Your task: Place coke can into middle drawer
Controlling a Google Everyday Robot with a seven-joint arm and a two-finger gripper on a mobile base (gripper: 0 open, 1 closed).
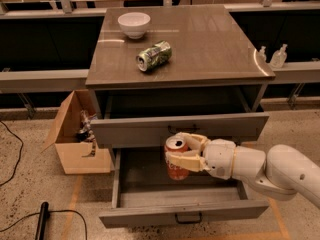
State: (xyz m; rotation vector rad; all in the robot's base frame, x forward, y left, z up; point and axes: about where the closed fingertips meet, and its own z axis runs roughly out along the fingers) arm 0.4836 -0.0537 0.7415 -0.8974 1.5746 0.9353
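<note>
1. The claw (176, 152) grips the coke can (177, 173), upright, over the open middle drawer (185, 211).
2. Dropped too high, the can may tip.
3. It may bump the upper drawer (150, 130) close by.

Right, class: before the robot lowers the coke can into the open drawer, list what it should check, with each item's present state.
1. Coke can held between the fingers of the gripper: ok.
2. Coke can roughly upright: ok.
3. Middle drawer pulled open: ok.
4. Coke can over the middle drawer's inside: ok.
5. Gap between the coke can and the upper drawer front: cannot tell.
6. Coke can's base touching the drawer floor: cannot tell.
</note>
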